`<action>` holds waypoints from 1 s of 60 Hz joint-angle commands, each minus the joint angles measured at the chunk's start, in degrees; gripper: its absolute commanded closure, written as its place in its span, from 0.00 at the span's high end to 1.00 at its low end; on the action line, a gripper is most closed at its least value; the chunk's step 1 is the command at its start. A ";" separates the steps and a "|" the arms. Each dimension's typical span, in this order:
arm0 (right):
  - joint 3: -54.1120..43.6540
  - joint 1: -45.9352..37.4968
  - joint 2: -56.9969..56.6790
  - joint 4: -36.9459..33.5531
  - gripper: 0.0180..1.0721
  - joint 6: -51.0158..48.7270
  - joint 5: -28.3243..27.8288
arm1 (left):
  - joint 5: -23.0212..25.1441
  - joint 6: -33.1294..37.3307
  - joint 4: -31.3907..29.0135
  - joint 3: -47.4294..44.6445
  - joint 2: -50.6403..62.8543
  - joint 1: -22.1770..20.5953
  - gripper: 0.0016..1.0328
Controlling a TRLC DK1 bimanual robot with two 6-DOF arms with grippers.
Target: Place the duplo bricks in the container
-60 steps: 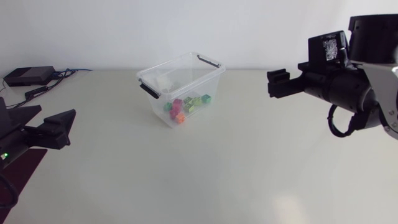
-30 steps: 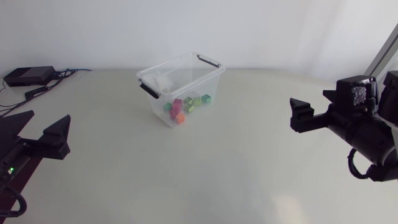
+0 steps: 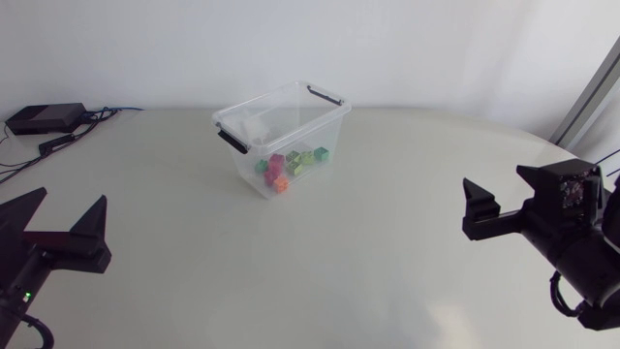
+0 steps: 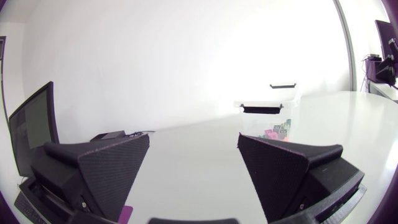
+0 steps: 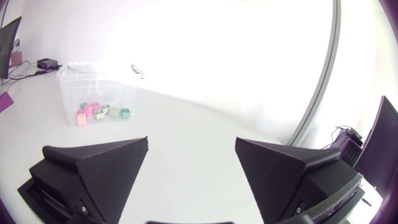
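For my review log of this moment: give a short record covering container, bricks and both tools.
container: clear, lidless, standing at the far middle of the table
duplo bricks: all visible ones lie inside the container
left tool: open, empty, near the left edge
right tool: open, empty, near the right edge
task state: appears complete

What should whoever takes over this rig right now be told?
The left claw is open and empty, at the table's left side.
The right claw is open and empty, at the right side.
All visible duplo bricks lie inside the clear container, which has no lid on.
Done: no brick shows loose on the table.
Left: nothing visible to pick up.
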 commanded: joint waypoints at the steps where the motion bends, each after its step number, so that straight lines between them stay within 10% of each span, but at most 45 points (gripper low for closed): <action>1: -2.09 -0.50 -0.90 1.30 0.96 -1.02 0.64 | -0.61 1.16 0.57 -1.86 -1.19 0.20 0.96; 60: -15.12 -8.55 -27.75 -4.68 0.95 8.49 -6.71 | -2.17 -9.88 -1.97 -7.10 -8.99 -4.57 0.96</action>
